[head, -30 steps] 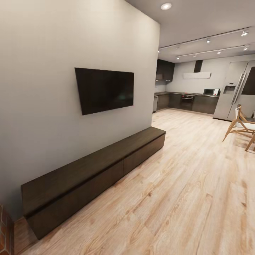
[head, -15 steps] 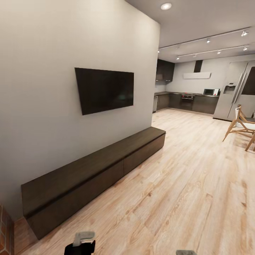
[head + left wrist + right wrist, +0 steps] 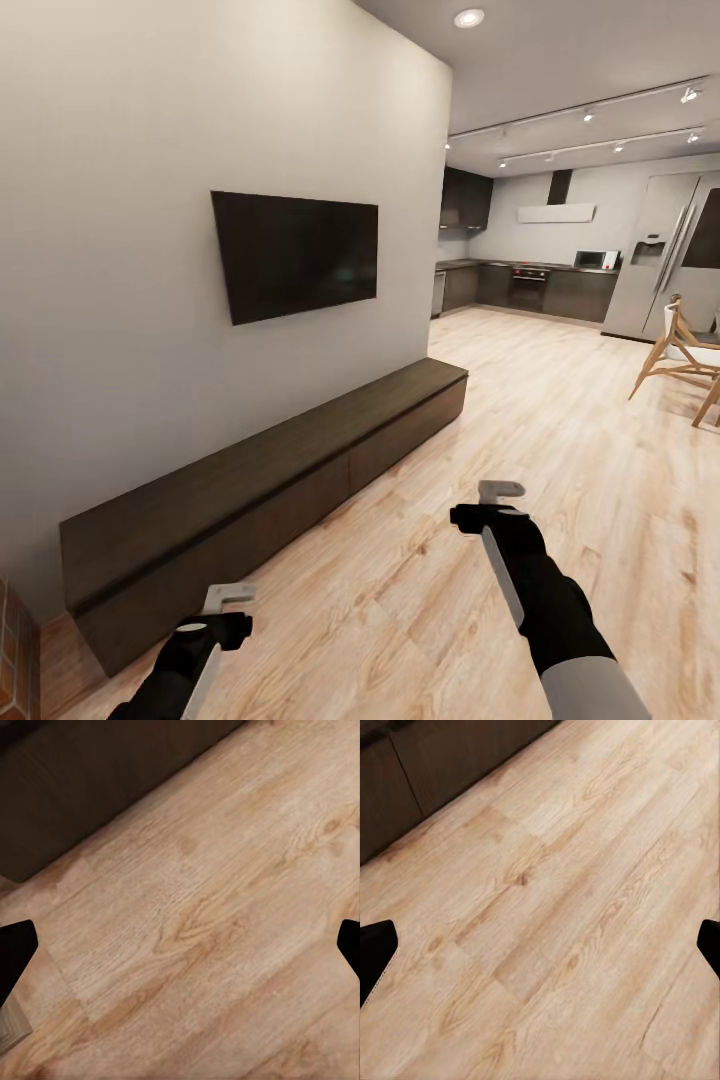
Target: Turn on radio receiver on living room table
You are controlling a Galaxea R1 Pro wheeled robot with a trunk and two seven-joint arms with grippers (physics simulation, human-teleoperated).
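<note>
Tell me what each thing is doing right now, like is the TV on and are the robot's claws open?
TV: off, screen dark, on the wall.
Low cabinet: drawers shut, nothing on top.
Left claw: open, holding nothing.
Right claw: open, holding nothing.
Ceiling light: on.
Fridge: doors shut.
Chair: upright.

Wooden chair (image 3: 688,355) at 3 o'clock was cut by the head view's edge, brick surface (image 3: 12,655) at 8 o'clock likewise cropped, distant microwave (image 3: 597,259) too small for detail, left arm (image 3: 175,670) cut at 6 o'clock.
</note>
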